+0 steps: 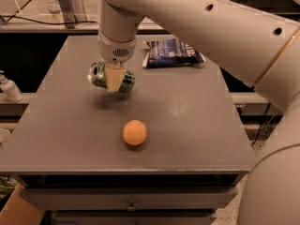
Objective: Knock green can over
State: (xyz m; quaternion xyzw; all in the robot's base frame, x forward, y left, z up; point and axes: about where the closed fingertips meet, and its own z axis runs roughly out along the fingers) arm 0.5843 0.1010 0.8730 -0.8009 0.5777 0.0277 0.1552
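one pale two-finger gripper [114, 80] hangs over the grey metal table [197, 121], its fingers opening around the small green aluminium can [127, 82]. the can lies on its side between the fingers, silver top toward 9 o'clock, a shadow on the tabletop below it. a round orange ball [134, 132] sits at 5 o'clock from the can, apart from it. a dark blue crinkled chip bag [173, 52] lies at 2 o'clock.
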